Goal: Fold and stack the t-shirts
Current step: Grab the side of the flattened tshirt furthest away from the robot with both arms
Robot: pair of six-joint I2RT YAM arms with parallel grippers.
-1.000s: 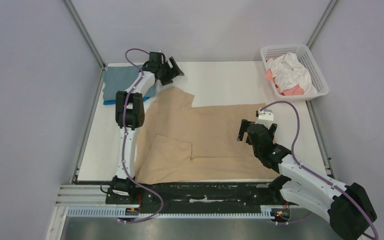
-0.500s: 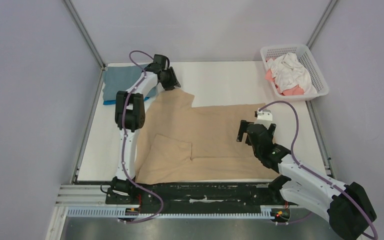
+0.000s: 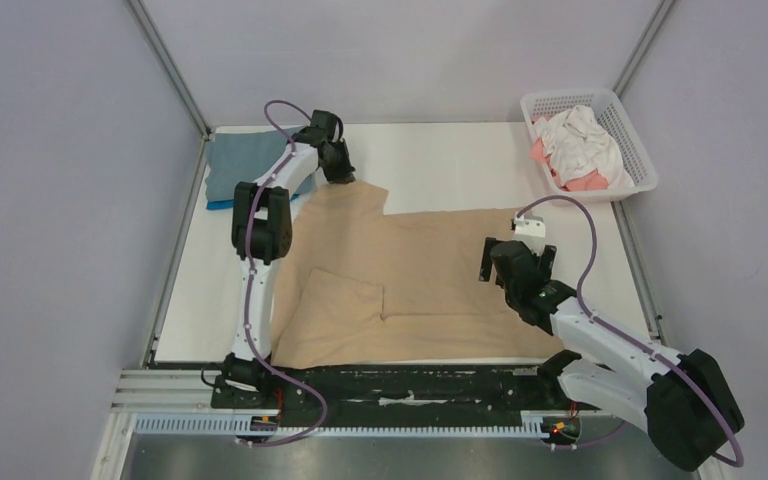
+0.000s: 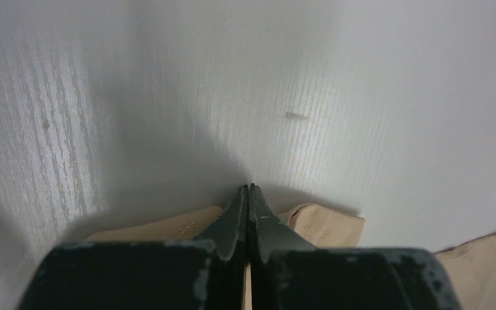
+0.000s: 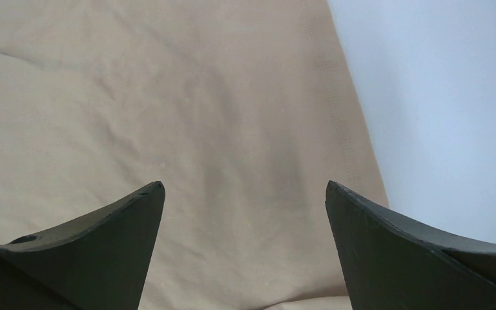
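A large tan t-shirt (image 3: 430, 270) lies spread over the middle of the white table, its near left part folded over. My left gripper (image 3: 343, 176) is at the shirt's far left sleeve edge, shut on the tan hem (image 4: 323, 223), and a strip of cloth shows between the fingers behind their tips (image 4: 250, 188). My right gripper (image 3: 516, 262) hangs open just above the shirt's right edge, with tan cloth (image 5: 168, 97) under both fingers and nothing between them. A folded grey-blue t-shirt (image 3: 240, 160) lies on a bright blue one (image 3: 218, 204) at the far left.
A white lattice basket (image 3: 632, 128) at the far right corner holds crumpled white (image 3: 580, 135) and coral-pink (image 3: 586, 182) shirts. Metal frame posts and grey walls close in the table. Bare white tabletop (image 5: 458, 97) lies right of the tan shirt.
My left gripper came down onto the tan shirt's far sleeve edge and went from open to shut. The right gripper shifted slightly and stayed open.
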